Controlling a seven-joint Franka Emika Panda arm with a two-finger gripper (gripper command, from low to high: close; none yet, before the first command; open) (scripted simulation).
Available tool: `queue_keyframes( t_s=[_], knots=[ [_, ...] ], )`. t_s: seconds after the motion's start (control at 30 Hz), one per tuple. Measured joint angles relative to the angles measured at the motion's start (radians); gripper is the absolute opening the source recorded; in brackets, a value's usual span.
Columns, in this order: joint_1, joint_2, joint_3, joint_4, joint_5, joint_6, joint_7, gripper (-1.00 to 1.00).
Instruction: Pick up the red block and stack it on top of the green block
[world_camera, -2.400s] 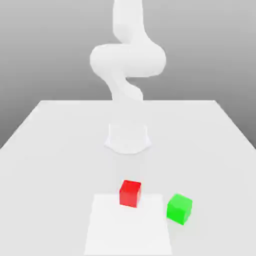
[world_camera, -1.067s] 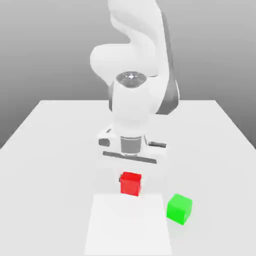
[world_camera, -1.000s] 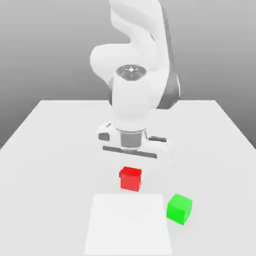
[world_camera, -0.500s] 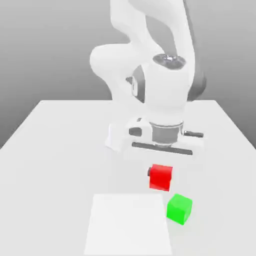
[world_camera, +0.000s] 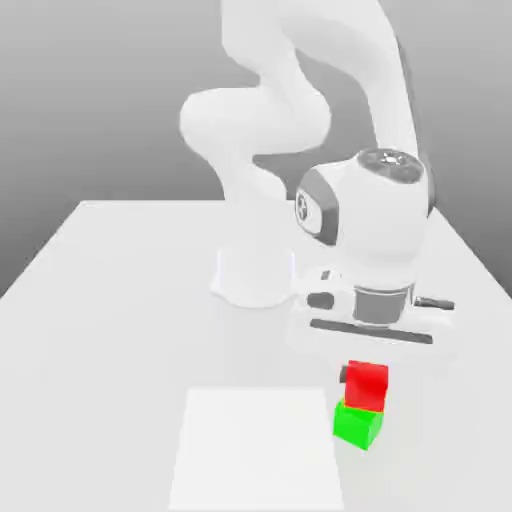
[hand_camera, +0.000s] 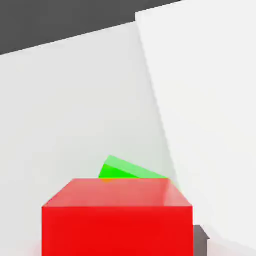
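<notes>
Landmark is the green block (world_camera: 356, 427), on the table (world_camera: 120, 340). Red block (world_camera: 366, 386) is right on top of it, undersides and top face meeting in the exterior view, red sitting a touch toward the exterior view's right. The two are turned differently: a corner of the green sticks out past the red in the hand view. Gripper (world_camera: 367, 380) is directly above the green block, down at red block height, hand body over both. Can't tell how far open it is, or whether it has hold of the red block. White square (world_camera: 258, 450) lies flat near the green block, on the exterior view's left of it, apart. Arm base (world_camera: 256, 275) is well apart from the green block, farther back and toward the exterior view's left.
</notes>
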Motion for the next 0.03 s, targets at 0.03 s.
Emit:
queue_keyframes(
  t_s=[0.03],
  knots=[
    [0.0,0.0,0.0,0.0,0.0,0.0,0.0,1.0]
  ],
)
